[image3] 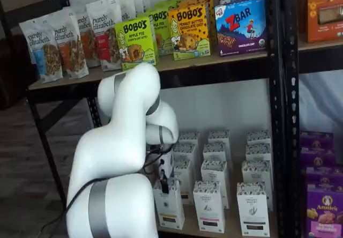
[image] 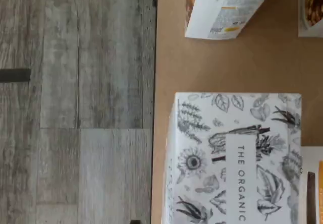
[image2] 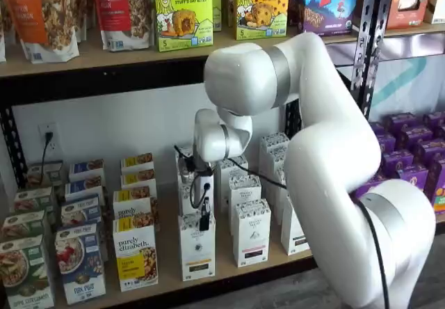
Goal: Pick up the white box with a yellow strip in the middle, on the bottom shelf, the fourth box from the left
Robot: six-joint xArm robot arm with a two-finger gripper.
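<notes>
**Arm hanging over the front row of the bottom shelf**

The white robot arm (image2: 327,163) is reaching in over the brown bottom shelf board (image2: 167,287), and its gripper (image2: 205,220) is pointing down, with the black fingers (image3: 164,185) hovering just above the top of a white carton printed with black botanical drawings (image2: 197,248) in the near row. A black cable (image2: 189,197) is looping beside the wrist. From both shelf views the fingers are showing as one dark shape, so I cannot tell whether the pincer is released or clenched; nothing is sitting in it.

The white box with a yellow strip in the middle (image2: 135,259) is standing upright at the near edge of the shelf, and it is the botanical carton itself, right under the fingers. More boxes of the same kind are lining up behind it toward the far wall.

In the wrist view the botanical carton (image: 237,158), lettered "THE ORGANIC", is sitting on the brown board, with the grey wood-plank floor (image: 75,103) lying beyond the shelf edge.
</notes>
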